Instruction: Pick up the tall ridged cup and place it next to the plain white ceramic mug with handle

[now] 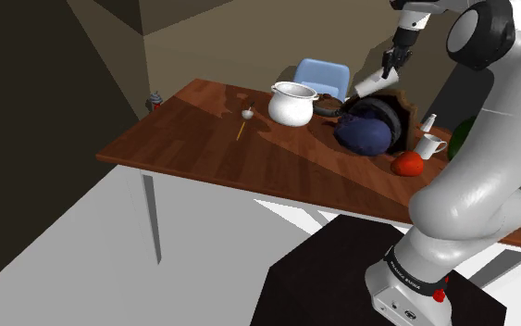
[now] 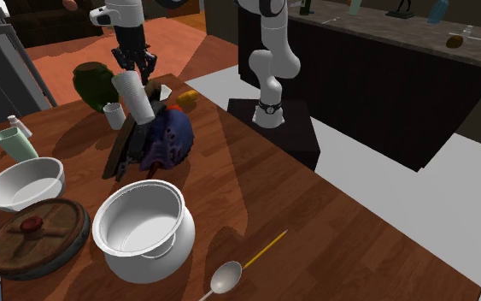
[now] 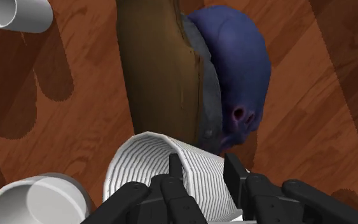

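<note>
Pincer point(image 3: 203, 167) tight around tilted white ridged cup point(image 3: 145, 167), above blue bag point(image 1: 365, 131), near mug point(image 1: 428, 145).

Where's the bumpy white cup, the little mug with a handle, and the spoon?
ridged cup point(image 3: 142, 168), wrist view, on its ribbed wall.
white mug point(image 1: 427, 146), shoulder view, on its body.
spoon point(image 2: 225, 276), second exterior view, on its bowl.

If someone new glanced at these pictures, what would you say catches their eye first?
The black gripper clasps a white ridged cup, tilted in the air above a dark blue lumpy object on the wooden table. A large white pot stands nearer the second exterior view's bottom, and a small white mug sits left of the cup there.
</note>
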Robot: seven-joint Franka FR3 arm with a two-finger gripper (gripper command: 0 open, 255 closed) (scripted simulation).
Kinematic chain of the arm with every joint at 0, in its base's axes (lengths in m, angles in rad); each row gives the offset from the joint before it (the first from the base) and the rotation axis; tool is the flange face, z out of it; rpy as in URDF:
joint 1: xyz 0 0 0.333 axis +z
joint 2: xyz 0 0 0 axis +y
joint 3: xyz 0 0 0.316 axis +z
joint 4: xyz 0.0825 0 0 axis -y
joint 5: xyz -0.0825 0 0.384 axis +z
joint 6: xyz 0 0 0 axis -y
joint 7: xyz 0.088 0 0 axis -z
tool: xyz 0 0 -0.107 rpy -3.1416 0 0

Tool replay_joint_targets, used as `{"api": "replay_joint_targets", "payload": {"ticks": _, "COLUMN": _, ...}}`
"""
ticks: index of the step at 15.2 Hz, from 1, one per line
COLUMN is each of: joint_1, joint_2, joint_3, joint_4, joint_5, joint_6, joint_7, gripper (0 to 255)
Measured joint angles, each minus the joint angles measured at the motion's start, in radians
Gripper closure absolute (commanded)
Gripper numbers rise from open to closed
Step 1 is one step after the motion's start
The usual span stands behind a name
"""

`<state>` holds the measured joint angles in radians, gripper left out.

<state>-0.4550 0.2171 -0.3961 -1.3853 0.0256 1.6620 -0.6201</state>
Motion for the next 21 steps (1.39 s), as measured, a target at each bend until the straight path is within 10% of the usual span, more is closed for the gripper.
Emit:
{"api": "replay_joint_targets", "payload": {"ticks": 16, "joint_1": -0.394, "joint_2": 0.367, "joint_3": -0.071, "joint_4": 0.521, "joint_5": 0.195, "joint_6": -0.167, "joint_7": -0.359, "gripper": 255}}
{"api": "replay_joint_targets", "payload": {"ticks": 21, "joint_1": -0.395, "joint_2": 0.358, "joint_3": -0.075, "joint_4": 0.447, "joint_5": 0.194, "joint_6": -0.105, "joint_7": -0.381, "gripper": 255}}
